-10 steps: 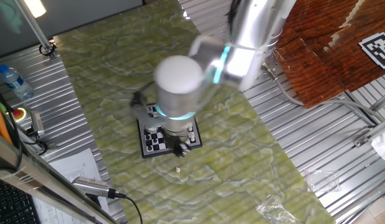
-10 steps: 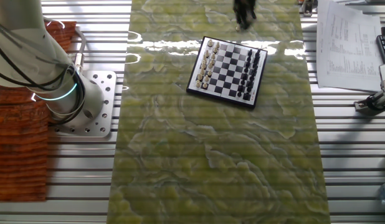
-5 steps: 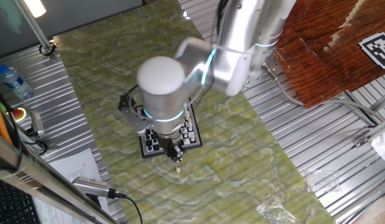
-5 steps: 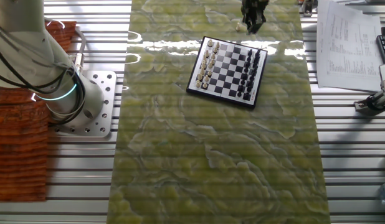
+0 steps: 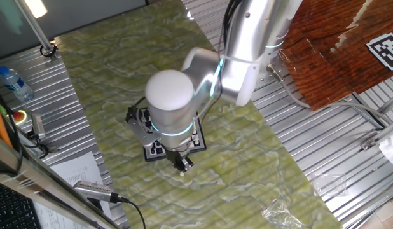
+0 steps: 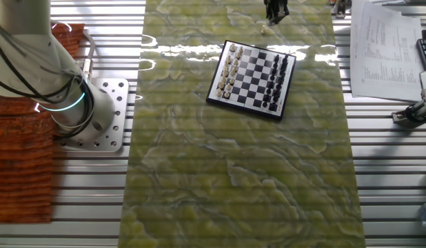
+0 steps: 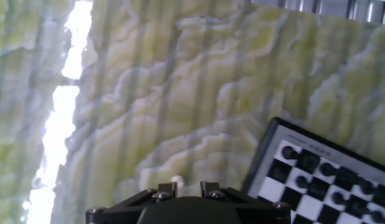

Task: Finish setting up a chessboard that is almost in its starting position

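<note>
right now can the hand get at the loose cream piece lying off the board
Probably yes. The hand hangs just above the cream piece, which lies alone on the green mat beside the chessboard, nothing blocking it.

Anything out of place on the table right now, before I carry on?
Yes: one small cream piece lies on the green mat off the chessboard, beyond its edge, instead of in the cream row. The end effector hangs right over it; the hand view shows the piece at the fingers. Nothing else stands out.

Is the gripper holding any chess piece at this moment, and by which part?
No. The gripper is over a small cream piece lying off the chessboard, but is not touching it.
</note>
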Robot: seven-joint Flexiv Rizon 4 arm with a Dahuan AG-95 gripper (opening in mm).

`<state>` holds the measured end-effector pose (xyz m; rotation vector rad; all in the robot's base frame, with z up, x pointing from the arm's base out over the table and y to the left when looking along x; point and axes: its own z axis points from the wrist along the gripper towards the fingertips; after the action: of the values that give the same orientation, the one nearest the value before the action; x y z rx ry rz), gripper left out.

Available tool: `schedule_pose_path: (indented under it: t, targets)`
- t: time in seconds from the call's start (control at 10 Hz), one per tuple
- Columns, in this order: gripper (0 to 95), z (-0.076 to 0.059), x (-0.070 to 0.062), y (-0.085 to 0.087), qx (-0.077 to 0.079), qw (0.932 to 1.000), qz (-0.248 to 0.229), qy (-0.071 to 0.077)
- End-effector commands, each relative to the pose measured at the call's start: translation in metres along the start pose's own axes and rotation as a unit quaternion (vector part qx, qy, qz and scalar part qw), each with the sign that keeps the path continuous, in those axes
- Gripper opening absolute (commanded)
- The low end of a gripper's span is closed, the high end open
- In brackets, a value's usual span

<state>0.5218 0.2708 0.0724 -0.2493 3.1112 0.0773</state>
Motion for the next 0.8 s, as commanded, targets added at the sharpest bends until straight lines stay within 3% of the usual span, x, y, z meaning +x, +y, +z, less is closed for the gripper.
schedule_pose_path:
  t: [0.1,0.8]
  targets:
    - [19.0,0.009,-0.002,0.000,0.001,1.0000,0.000,-0.006]
    - [19.0,0.022,-0.005,0.003,0.008,0.9999,0.013,-0.008]
